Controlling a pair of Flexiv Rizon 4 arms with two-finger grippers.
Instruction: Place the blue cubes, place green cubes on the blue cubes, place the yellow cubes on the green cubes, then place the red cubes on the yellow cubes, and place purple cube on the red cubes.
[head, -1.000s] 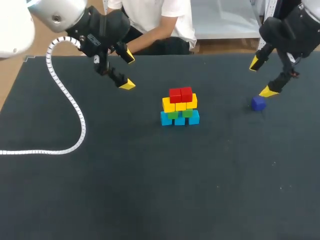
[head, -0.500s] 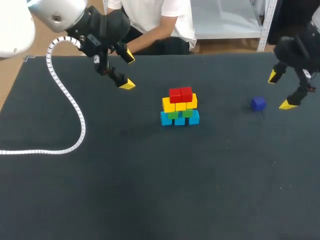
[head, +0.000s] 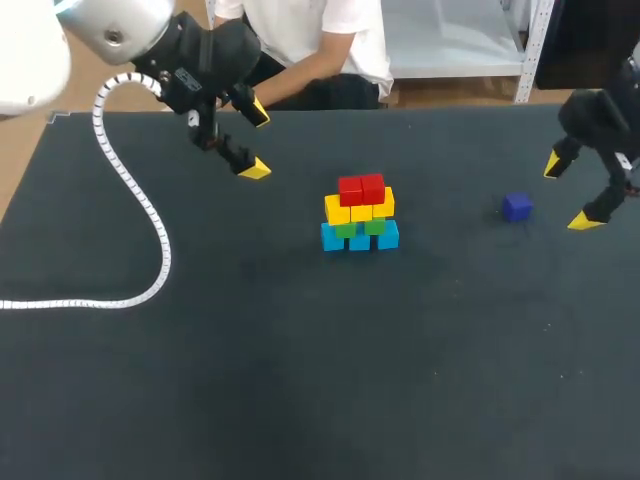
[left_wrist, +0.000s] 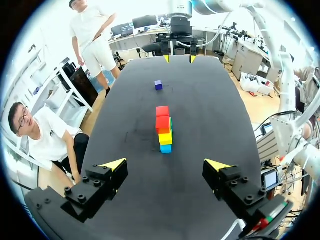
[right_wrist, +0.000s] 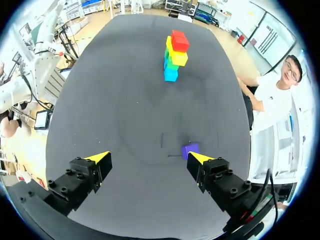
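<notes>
A stack of cubes (head: 360, 212) stands mid-table: light blue cubes (head: 360, 238) at the base, green cubes (head: 361, 227) on them, yellow cubes (head: 358, 208) above, red cubes (head: 361, 188) on top. It also shows as the stack (left_wrist: 164, 131) ahead of my left gripper and the stack (right_wrist: 175, 55) far ahead of my right one. The purple cube (head: 516, 207) lies alone on the table to the stack's right. My right gripper (head: 568, 193) hangs open just right of it; the purple cube (right_wrist: 190, 149) sits lower, clear of the fingertips. My left gripper (head: 256, 141) hangs open and empty, left of and behind the stack.
A white coiled cable (head: 150, 215) trails from my left arm across the table's left part. The table's right edge is close to my right gripper. Seen from my left wrist, my right gripper (left_wrist: 179, 58) is at the table's far end, beyond the purple cube (left_wrist: 158, 85).
My right gripper has drawn away to the right and slightly toward the front, from over the purple cube to beside it. The cube, the stack and my left arm have not moved.
</notes>
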